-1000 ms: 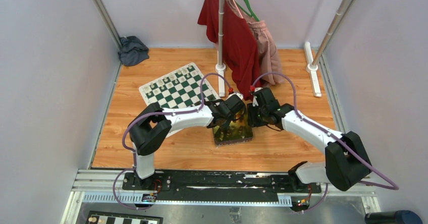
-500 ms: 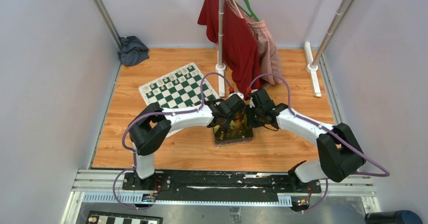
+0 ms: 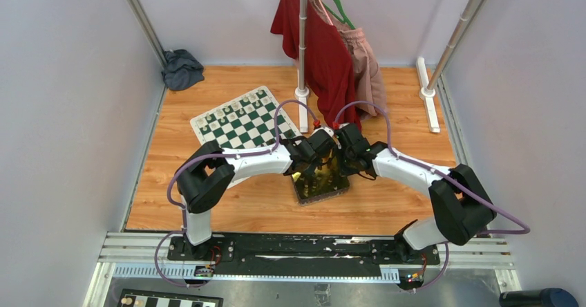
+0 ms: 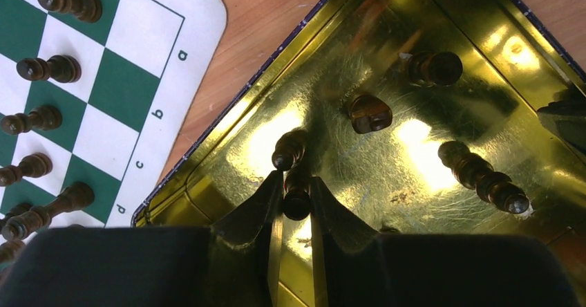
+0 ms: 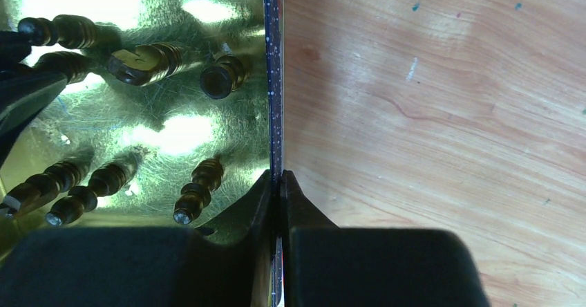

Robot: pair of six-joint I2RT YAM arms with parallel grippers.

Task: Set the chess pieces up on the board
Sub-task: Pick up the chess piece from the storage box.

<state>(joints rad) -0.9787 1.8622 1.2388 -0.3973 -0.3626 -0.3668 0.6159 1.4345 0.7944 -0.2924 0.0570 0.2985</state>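
The board (image 3: 242, 124) lies at the back left, with dark chess pieces (image 4: 48, 68) standing along its near edge (image 4: 148, 58). A shiny gold tin (image 3: 321, 186) beside it holds several loose dark pieces (image 4: 480, 175). My left gripper (image 4: 296, 182) is inside the tin (image 4: 332, 79), shut on one dark piece (image 4: 297, 200) at the head. My right gripper (image 5: 280, 179) is shut on the tin's right wall (image 5: 271, 79), one finger inside and one outside. More dark pieces (image 5: 197, 189) lie inside that wall. In the top view both grippers (image 3: 316, 163) (image 3: 340, 163) meet over the tin.
A clothes rack pole (image 3: 302, 58) with a red garment (image 3: 314, 44) and a pink one stands just behind the tin. A dark cloth (image 3: 181, 68) lies in the back left corner. A white stand foot (image 3: 427, 92) is at the back right. Bare wood (image 5: 428, 113) lies right of the tin.
My right arm has come down a little at the tin and its gripper has closed on the tin's right wall. The left gripper has kept still, holding its piece.
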